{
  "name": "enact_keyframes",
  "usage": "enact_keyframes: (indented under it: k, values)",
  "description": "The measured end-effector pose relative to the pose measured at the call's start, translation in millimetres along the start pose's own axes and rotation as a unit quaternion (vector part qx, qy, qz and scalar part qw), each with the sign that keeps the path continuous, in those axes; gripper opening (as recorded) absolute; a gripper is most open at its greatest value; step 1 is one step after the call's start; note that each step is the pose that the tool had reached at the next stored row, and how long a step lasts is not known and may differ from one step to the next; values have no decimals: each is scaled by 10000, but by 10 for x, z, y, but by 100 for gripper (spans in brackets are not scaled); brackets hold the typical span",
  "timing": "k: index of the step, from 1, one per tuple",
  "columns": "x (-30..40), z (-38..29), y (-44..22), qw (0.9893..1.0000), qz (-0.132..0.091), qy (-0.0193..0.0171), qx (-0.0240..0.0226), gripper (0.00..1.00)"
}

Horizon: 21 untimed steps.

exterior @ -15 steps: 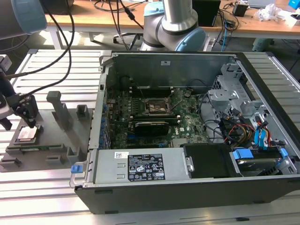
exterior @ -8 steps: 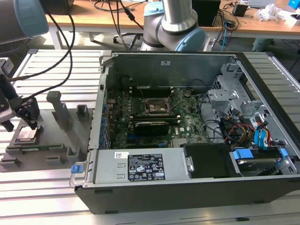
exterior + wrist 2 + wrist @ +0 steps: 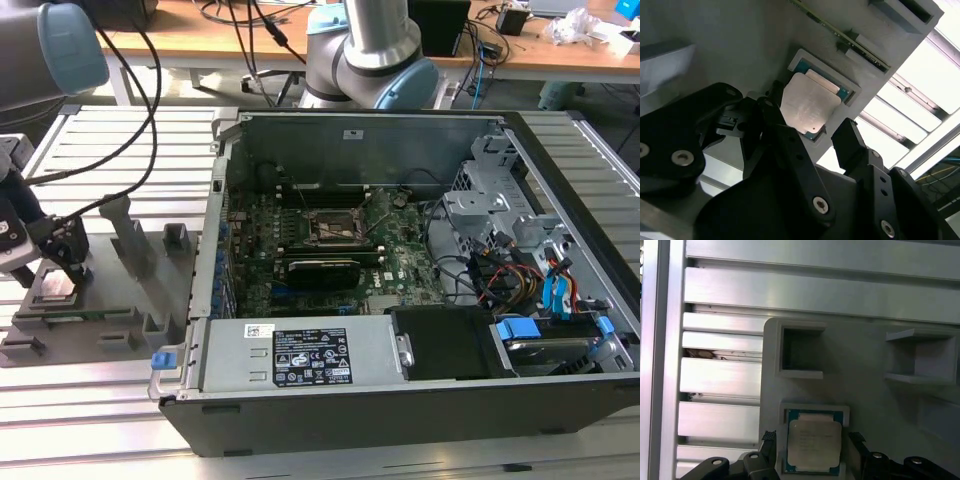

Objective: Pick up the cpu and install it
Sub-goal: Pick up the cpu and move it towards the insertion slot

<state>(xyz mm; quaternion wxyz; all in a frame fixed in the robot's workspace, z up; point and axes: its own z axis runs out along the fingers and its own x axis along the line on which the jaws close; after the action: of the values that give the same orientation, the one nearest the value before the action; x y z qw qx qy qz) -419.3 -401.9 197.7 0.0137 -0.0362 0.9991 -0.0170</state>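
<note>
Gripper (image 3: 62,262) hangs at the exterior view's left, pointing down from a wrist that drops below a grey-and-blue arm joint (image 3: 60,48), with black cables (image 3: 140,110) trailing off it. Its black fingers (image 3: 769,441) stand apart, one on each side of the cpu (image 3: 814,447), with the jaws spread wider than the chip and a gap on both sides, so nothing is gripped. In both wrist views the cpu lies flat, silver plate up, in a shallow square pocket (image 3: 812,408) of a grey fixture plate (image 3: 120,300) that rests on a slatted aluminium table (image 3: 110,140). The chip's thin darker rim shows at the pocket walls, and its edges run parallel to them. It looks about square, so no long axis can be told. A deeper square recess (image 3: 801,351) sits in the same plate just beyond the pocket, and upright grey blocks (image 3: 135,235) rise nearer the computer. To the exterior view's right, well apart from the gripper, an open computer case (image 3: 400,400) lies on its side. Its motherboard (image 3: 330,250) faces up, and a square socket frame (image 3: 335,228) is near the board's middle.
</note>
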Motion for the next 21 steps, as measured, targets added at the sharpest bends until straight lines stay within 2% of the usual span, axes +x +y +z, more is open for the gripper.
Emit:
enact_keyframes:
  k: [9, 19, 20, 21]
  values:
    - [-4, 89, -2, 10000, -22, -1, -3, 66]
    - [-24, 102, -5, 10000, -22, -1, -2, 66]
    - [-25, 102, -5, 10000, -22, -1, -2, 65]
    - [-25, 101, -5, 10000, -22, 0, -2, 58]
